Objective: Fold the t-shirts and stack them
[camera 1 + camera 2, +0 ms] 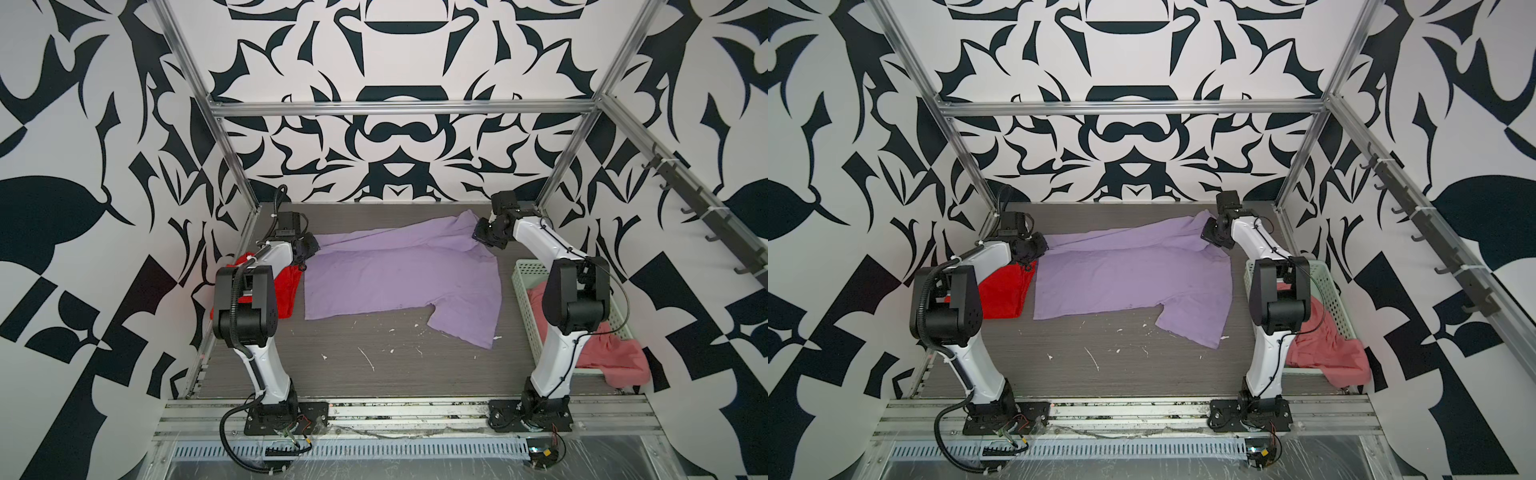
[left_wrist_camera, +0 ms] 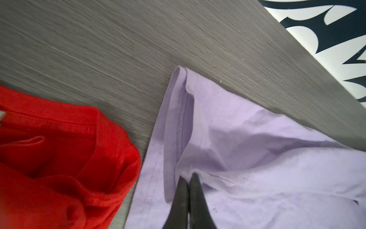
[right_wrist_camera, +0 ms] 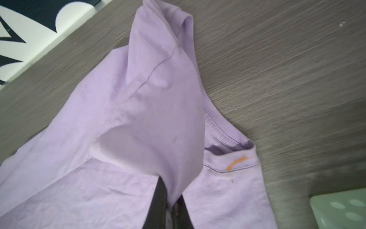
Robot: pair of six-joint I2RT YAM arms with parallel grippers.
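Wrist views: left fingers (image 2: 179,200) pinch the lilac t-shirt (image 2: 257,148) (red t-shirt (image 2: 59,158) just beside it); right fingers (image 3: 158,204) pinch a raised fold near its collar.

- Table (image 1: 374,374): grey wood-grain, with white flecks (image 1: 368,359) near its front middle.
- Basket (image 1: 524,274): pale green, perforated, on the table's right side.
- Frame (image 1: 399,109): metal bars above the table's back edge.
- Hook rail (image 1: 706,220): right of the table.
- Walls (image 1: 399,50): black-and-white pattern, around the table.

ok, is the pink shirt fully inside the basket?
No, the pink shirt spills over the near end of the green basket and lies partly outside it.
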